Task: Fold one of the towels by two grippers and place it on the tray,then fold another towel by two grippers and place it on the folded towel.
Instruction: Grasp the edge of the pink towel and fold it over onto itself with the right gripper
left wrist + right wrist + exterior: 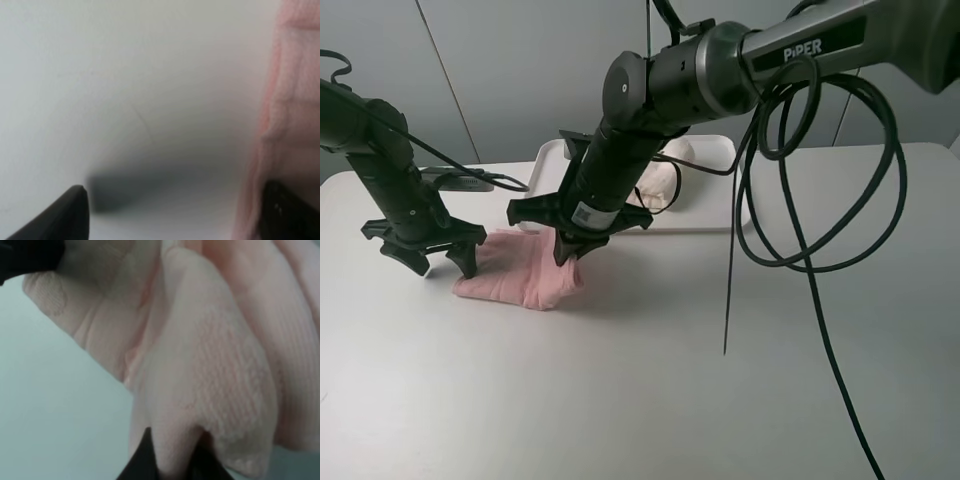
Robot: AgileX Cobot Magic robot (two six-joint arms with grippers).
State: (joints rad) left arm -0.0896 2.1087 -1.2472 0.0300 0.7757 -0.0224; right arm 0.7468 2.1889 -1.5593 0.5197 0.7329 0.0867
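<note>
A pink towel (520,272) lies bunched on the table left of centre. My right gripper (567,252) reaches across the middle and is shut on the towel's right edge. In the right wrist view a fold of the pink towel (210,350) is pinched between the fingertips (145,460). My left gripper (440,262) is open, low over the towel's left edge. In the left wrist view the pink towel (295,100) lies beside one finger (285,210), with bare table between the fingers. A white towel (665,175) lies folded on the white tray (720,200) at the back.
The right arm's black cable (800,200) loops down over the table right of the tray. The table's left edge (330,180) is near the left arm.
</note>
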